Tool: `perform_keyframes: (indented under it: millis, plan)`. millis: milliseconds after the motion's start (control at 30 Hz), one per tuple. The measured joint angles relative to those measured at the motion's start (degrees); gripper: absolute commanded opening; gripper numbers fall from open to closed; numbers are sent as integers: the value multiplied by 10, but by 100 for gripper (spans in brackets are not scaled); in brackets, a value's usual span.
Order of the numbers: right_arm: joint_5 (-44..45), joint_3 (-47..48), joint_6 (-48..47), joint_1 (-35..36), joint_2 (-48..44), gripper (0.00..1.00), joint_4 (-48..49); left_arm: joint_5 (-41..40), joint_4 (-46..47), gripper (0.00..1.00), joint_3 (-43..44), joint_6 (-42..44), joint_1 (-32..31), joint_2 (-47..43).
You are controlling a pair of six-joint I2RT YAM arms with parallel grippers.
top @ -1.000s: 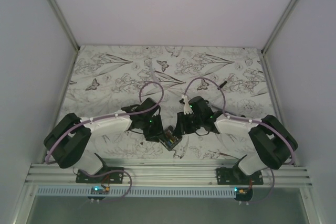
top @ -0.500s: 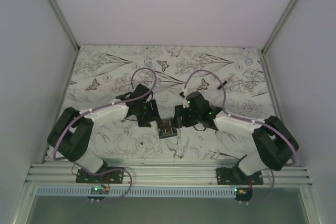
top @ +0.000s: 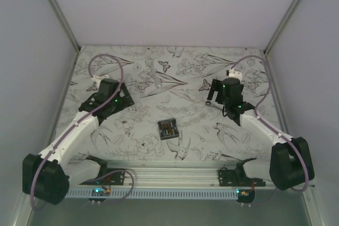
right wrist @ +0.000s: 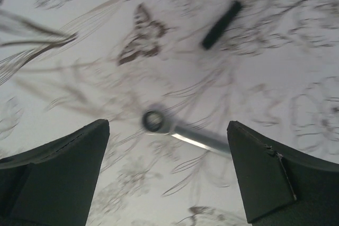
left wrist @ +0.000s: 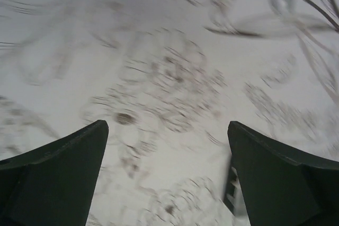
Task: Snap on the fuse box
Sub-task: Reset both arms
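your fuse box lay on the patterned table, near its front middle, between the two arms and well apart from both. your left gripper hung spread wide over the table, empty. your right gripper was spread wide too, empty, above a wrench, with a black stick beyond it.

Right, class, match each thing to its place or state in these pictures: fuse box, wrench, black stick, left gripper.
Things: 1 fuse box; 2 wrench; 3 black stick; 4 left gripper.
States: A open over the printed table; B silvery, ring-shaped end; C lying free, mid-table; D short, dark, beyond the wrench.
Pairs: 1-C; 2-B; 3-D; 4-A.
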Motion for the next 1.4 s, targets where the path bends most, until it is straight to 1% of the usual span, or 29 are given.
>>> perform_keyframes:
  millis: [100, 167, 233, 333, 367, 467, 567, 633, 733, 800, 867, 933, 1000, 1100, 1233, 1400]
  plan:
    - [72, -35, -24, -19, -4, 100, 60, -70, 0, 100, -23, 22, 44, -25]
    - [112, -84, -51, -33, -5, 100, 134, -122, 7, 100, -47, 41, 65, -32]
    - [139, -137, -80, -49, -4, 100, 204, -165, 29, 100, -78, 62, 85, -33]
    - [166, -212, -123, -70, 21, 99, 324, -203, 96, 100, -131, 94, 114, -30]
    - [170, -221, -130, -73, 32, 99, 343, -210, 117, 100, -145, 103, 123, -26]
    - [172, -244, -170, -76, 78, 99, 440, -226, 185, 100, -176, 116, 156, -1]
    - [162, -272, -193, -80, 98, 99, 530, -230, 259, 100, -192, 137, 183, 36]
    - [148, -289, -201, -88, 97, 100, 576, -225, 307, 100, -194, 162, 187, 62]
    - [115, -323, -208, -99, 96, 100, 652, -192, 386, 100, -198, 205, 188, 105]
    - [84, -343, -217, -108, 111, 100, 708, -167, 446, 100, -213, 240, 181, 137]
    - [54, -340, -220, -116, 126, 100, 709, -141, 490, 100, -226, 278, 163, 164]
    - [15, -326, -220, -132, 129, 99, 699, -84, 531, 100, -234, 313, 153, 183]
    - [-15, -305, -219, -149, 130, 100, 688, -30, 569, 100, -238, 340, 157, 195]
    - [-44, -284, -217, -163, 129, 99, 684, 15, 603, 100, -249, 363, 164, 204]
    - [-64, -283, -216, -164, 129, 99, 672, 41, 624, 100, -254, 377, 165, 204]
    - [-73, -283, -216, -164, 129, 99, 671, 52, 634, 100, -254, 382, 166, 204]
